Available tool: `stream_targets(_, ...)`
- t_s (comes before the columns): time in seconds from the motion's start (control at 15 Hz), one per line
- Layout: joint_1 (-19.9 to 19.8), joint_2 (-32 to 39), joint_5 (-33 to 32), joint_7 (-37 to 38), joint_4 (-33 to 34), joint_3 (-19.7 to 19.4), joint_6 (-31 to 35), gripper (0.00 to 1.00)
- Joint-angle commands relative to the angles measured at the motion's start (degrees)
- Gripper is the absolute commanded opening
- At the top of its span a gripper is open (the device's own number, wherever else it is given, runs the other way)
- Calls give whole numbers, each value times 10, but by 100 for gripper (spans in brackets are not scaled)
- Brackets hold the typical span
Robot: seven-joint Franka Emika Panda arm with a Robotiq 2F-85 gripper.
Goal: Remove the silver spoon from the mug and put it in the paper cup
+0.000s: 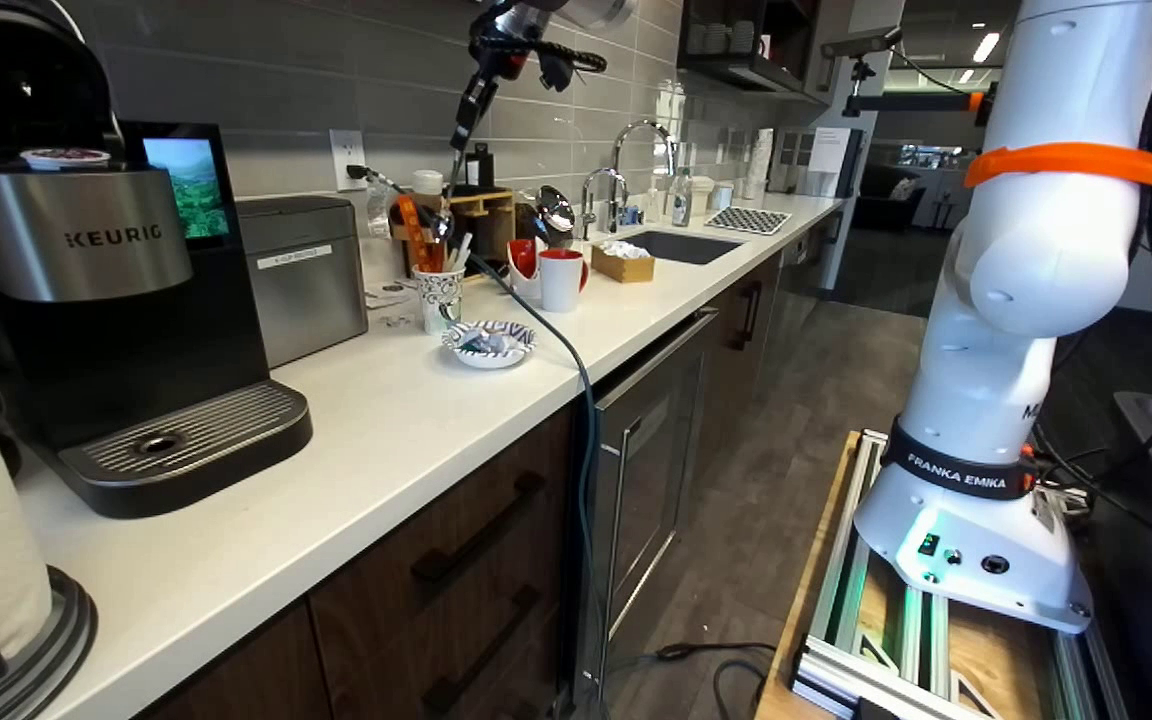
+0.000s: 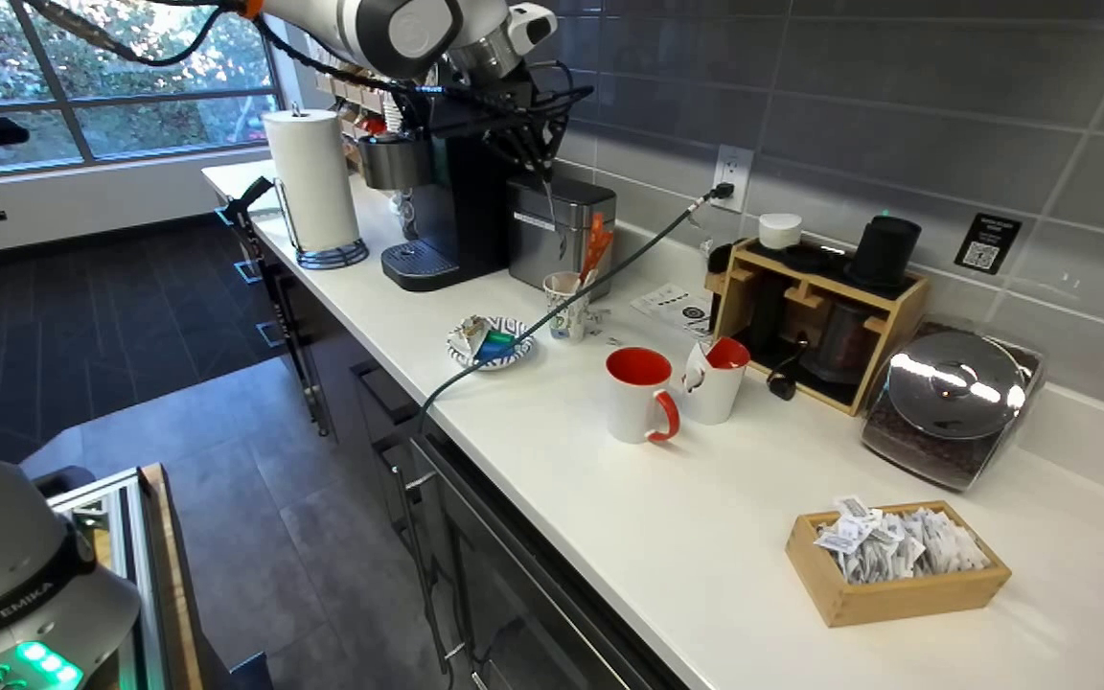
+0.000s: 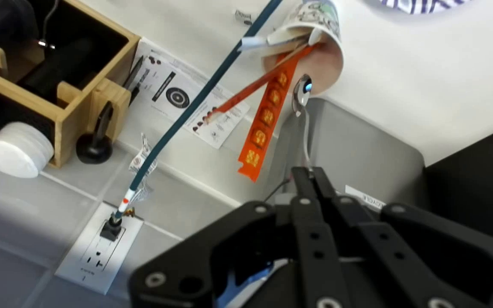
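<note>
My gripper [image 3: 310,171] is shut on the handle end of the silver spoon [image 3: 301,93]. It also shows in both exterior views [image 1: 457,142] [image 2: 545,174]. The spoon [image 2: 555,216] hangs bowl down from the fingertips. The patterned paper cup [image 2: 566,316] stands upright on the counter, holding orange strips and pale sticks. In the wrist view the spoon bowl overlaps the rim of the paper cup [image 3: 321,17]; in an exterior view its lower end is just above the cup. A white mug with red inside [image 1: 562,285] stands apart from the cup, also in an exterior view [image 2: 633,412].
A dark cable [image 2: 600,278] runs from the wall outlet across the counter, close to the cup. A patterned bowl of packets [image 1: 489,345] sits near the cup. A grey bin [image 1: 301,270] and a Keurig machine [image 1: 126,260] stand beside it. A second red-and-white cup [image 2: 713,393] and a wooden organizer [image 2: 816,321] are nearby.
</note>
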Motion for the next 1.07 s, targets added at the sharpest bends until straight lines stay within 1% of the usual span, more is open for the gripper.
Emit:
stream_targets(0.0, -17, 30, 20, -37, 41, 5, -73, 1)
stream_targets(0.07, -20, 34, 25, -41, 46, 6, -80, 1)
stream_targets(0.4, -25, 57, 45, -36, 61, 16, -54, 1)
stream_targets(0.73, -26, 87, 24, -19, 74, 19, -10, 1)
stream_targets(0.87, -27, 100, 21, -14, 79, 21, -1, 1)
stream_targets(1.0, -27, 111, 10, -6, 84, 20, -7, 1)
